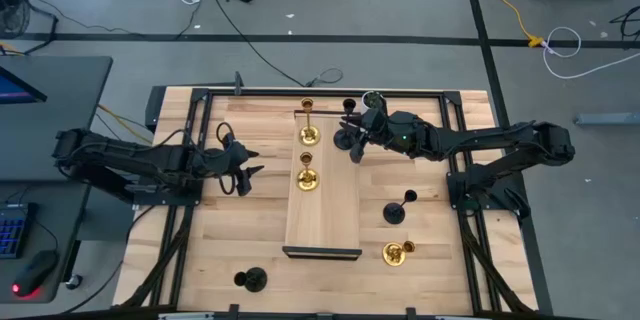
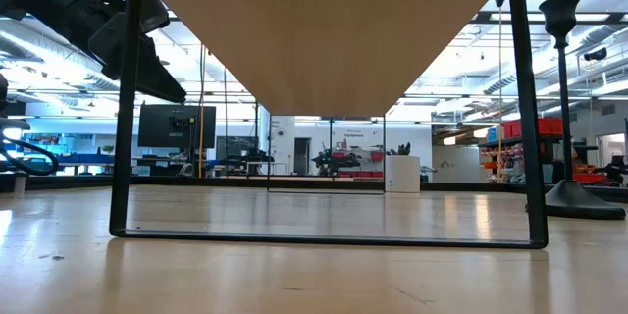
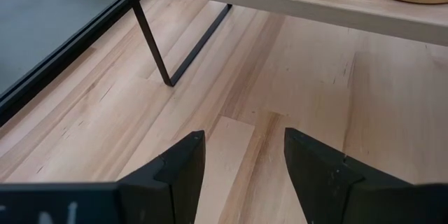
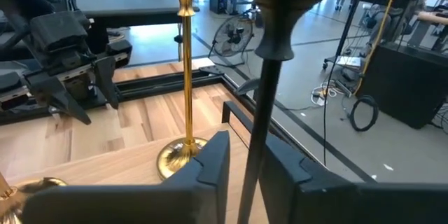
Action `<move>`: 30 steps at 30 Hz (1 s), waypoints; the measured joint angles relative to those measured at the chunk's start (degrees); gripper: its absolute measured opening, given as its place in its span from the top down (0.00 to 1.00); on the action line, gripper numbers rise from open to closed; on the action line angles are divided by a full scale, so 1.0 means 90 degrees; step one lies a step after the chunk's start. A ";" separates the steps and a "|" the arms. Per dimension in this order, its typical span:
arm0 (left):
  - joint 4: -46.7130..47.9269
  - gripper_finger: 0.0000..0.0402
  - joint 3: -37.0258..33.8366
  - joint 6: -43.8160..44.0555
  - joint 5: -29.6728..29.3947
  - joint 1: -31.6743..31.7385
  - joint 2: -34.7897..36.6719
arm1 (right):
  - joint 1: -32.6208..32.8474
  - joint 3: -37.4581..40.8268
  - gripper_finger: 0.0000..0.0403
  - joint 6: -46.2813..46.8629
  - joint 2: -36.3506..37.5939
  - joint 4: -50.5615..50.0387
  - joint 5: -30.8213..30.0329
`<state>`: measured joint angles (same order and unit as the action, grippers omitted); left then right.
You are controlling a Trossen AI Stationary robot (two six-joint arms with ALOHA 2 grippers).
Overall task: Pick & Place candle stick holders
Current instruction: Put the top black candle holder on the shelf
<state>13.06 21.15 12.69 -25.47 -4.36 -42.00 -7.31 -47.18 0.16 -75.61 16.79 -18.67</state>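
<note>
Two dark arms reach in from either side in the high view over the pale wood-plank surface. The left claw hangs apart and empty beside the light wooden riser shelf. The right claw is opening around a matte black candle stick holder at the shelf's far right edge. Two shiny brass holders stand on the shelf; a black holder, a brass one and another black one stand on the surface.

Low view: the shelf's underside and thin black metal legs.

Left wrist view: spread blunt fingers above bare planks.

Right wrist view: fingers stand parted around the thin black stem, a slender brass holder just beyond.
</note>
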 joint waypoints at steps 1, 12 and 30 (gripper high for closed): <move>0.0000 0.51 0.0000 0.0000 0.0000 0.0000 0.0000 | 0.0002 0.0000 0.81 -0.0022 0.0000 0.0011 -0.0043; 0.0000 0.51 0.0000 0.0002 0.0000 0.0000 0.0000 | 0.0002 0.0005 0.66 -0.0075 0.0065 0.0039 -0.0320; 0.0007 0.51 0.0000 0.0002 0.0002 0.0002 0.0000 | 0.0107 0.0007 0.27 -0.0361 0.1040 -0.1263 -0.0321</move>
<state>13.13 21.15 12.71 -25.45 -4.34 -42.00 -6.35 -47.11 -3.09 -66.25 5.43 -21.56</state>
